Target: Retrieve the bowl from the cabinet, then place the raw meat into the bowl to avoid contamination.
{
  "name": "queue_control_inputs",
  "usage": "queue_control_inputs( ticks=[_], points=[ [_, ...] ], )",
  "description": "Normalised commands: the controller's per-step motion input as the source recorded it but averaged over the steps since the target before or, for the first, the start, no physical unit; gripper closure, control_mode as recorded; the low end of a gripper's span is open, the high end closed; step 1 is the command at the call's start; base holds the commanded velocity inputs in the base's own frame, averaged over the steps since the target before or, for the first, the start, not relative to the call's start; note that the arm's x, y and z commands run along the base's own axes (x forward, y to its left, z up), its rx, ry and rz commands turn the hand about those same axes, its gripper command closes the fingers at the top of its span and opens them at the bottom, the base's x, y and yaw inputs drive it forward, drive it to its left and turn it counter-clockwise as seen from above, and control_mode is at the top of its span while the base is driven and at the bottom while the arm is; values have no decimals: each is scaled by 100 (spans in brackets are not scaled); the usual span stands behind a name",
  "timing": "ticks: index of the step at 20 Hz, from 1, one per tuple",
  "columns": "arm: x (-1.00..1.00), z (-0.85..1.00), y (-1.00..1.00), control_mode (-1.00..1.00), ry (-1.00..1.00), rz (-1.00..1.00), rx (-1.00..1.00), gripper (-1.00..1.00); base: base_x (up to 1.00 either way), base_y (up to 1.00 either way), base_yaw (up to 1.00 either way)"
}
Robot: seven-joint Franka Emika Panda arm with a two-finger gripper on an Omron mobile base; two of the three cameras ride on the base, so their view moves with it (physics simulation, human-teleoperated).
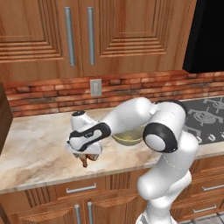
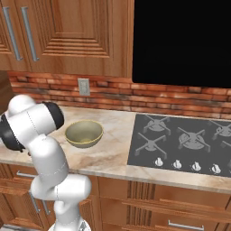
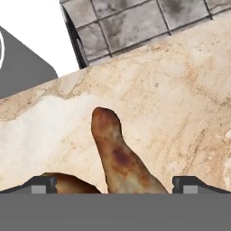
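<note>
The reddish-brown wooden cabinet with raised-panel doors and long vertical metal bar handles spans the wall above the counter; its doors are shut. Below it runs a red brick backsplash with a pale wall outlet. The beige marbled stone counter lies under that, with a dark gas cooktop set into it on the right and a large black panel on the wall above the cooktop.

The white arm with dark joints reaches left and down over the counter's front part.

The round, shallow, pale olive-beige ceramic bowl stands upright on the counter, left of the cooktop and apart from it. In the left base view it is partly hidden behind the arm.

The gripper points down at the counter, jaws spread wide. The small lumpy brown-tan drumstick piece of raw meat lies on the counter between the two finger tips; neither tip is seen touching it. The meat sits near the counter's front edge, left of the bowl and outside it.
</note>
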Motion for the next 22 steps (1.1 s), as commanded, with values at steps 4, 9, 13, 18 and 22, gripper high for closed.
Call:
queue_control_inputs(
  ticks=[4,9,13,18,22],
  points=[
    [1,-23,33,-100,0,-15,0,-100,0,0,0],
    [2,-11,23,-100,0,-14,0,-100,0,0,0],
    [-1,2,8,-100,0,-10,0,-100,0,0,0],
    [-9,9,7,-100,-1,-9,0,-100,0,0,0],
    [-11,0,4,-100,0,-10,0,-100,0,0,0]
  ],
)
